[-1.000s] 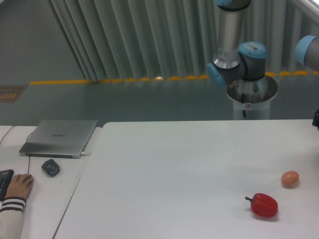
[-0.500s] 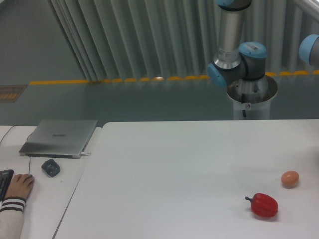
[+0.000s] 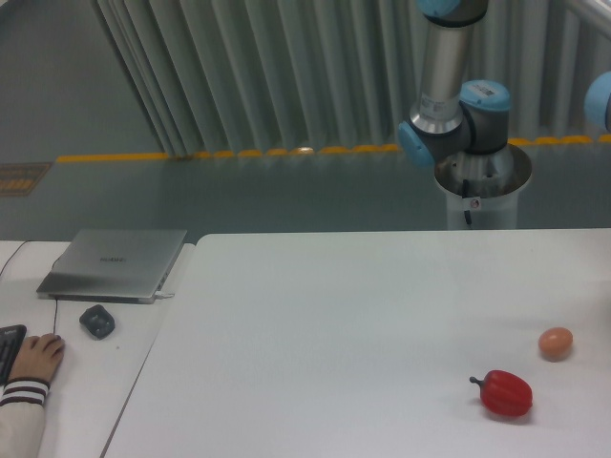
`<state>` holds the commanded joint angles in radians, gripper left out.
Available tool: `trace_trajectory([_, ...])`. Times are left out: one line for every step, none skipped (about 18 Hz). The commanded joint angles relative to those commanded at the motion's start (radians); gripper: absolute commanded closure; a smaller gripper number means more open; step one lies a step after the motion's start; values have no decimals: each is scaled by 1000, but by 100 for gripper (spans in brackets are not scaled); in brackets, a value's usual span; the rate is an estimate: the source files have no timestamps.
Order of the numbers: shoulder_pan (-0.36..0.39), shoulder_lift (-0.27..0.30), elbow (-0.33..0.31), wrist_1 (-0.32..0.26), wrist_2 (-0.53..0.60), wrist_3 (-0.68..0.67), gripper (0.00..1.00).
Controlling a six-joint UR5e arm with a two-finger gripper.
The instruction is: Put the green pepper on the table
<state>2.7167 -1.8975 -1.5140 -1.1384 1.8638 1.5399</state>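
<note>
The green pepper is out of view. The white table (image 3: pixel 344 324) fills the middle and right of the picture. Only the arm's base and elbow joints (image 3: pixel 463 119) show behind the table's far edge. A blue joint (image 3: pixel 599 98) of the arm is cut off by the right border. The gripper itself is outside the frame.
A red pepper (image 3: pixel 504 392) with a dark stem lies near the table's front right, and a small tan egg (image 3: pixel 555 343) sits just behind it. On the smaller desk at the left are a closed laptop (image 3: pixel 115 263), a mouse (image 3: pixel 96 320) and a person's hand (image 3: pixel 34 358).
The arm's outer part has slid further right: the dark piece at the right border a second ago is gone, and less of the blue joint shows.
</note>
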Motion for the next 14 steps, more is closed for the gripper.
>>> trace_trajectory([-2,-8,-3,12,0,11,0])
trace_trajectory([-2,-15,0,17,2,11,0])
trace_trajectory([-2,-21,6,22,2,13,0])
trace_trajectory([-2,-31,12,32,6,13,0])
trace_trajectory([-2,-38,18,48,29,20,0])
trace_trajectory([-3,-45,21,58,61,40,0])
trace_trajectory([-6,-49,26,69,81,55,0])
trace_trajectory([-11,-54,29,77,81,48,0])
trace_trajectory([-12,-60,32,88,81,48,0])
trace_trajectory([-12,-67,40,107,80,48,0])
trace_trajectory([-12,-75,41,129,80,42,0])
trace_trajectory([-12,-89,40,143,80,31,0])
trace_trajectory([-12,-94,41,152,80,23,0])
trace_trajectory([-12,-101,52,155,80,22,0])
